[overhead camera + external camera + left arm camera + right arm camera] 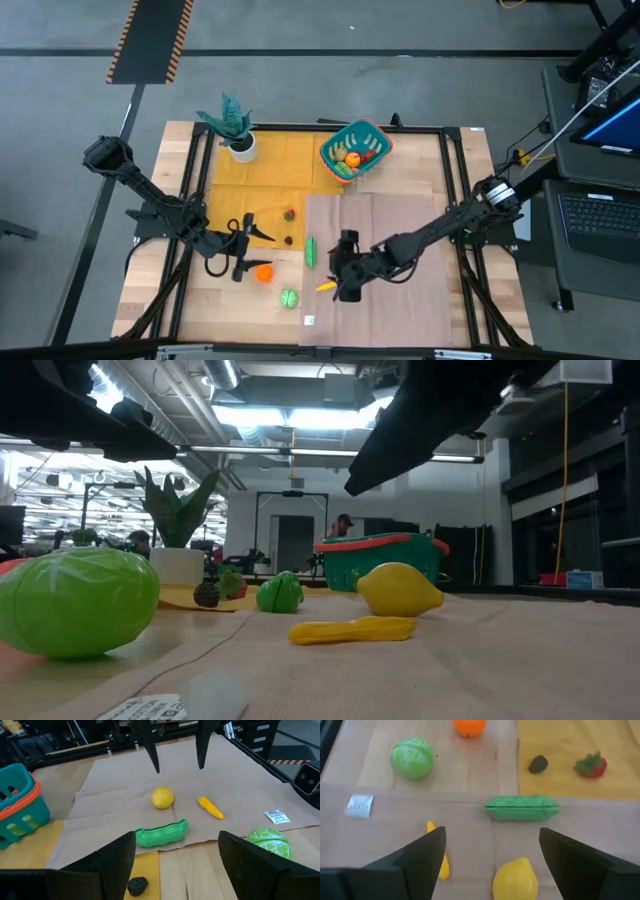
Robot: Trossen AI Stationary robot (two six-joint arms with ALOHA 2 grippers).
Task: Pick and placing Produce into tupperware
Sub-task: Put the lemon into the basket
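My right gripper (pixel 345 272) is open and hangs above a yellow lemon (pixel 515 879) on the brown paper. The lemon sits between its two fingers in the right wrist view and is clear of them. A yellow pepper (pixel 210 808) lies beside the lemon. A green pea pod (pixel 311 251), a green cabbage (pixel 289 297), an orange (pixel 263 271), a strawberry (pixel 290 213) and a dark berry (pixel 288 239) lie nearby. My left gripper (pixel 248 243) is open and empty next to the orange. The teal tupperware (pixel 354 150) with an orange-red rim holds several pieces at the far middle.
A teal potted plant in a white pot (pixel 238 135) stands at the far left on the yellow mat (pixel 270 165). A small white label (pixel 309 320) lies near the front edge. Black frame rails (pixel 455 180) run along the table's sides.
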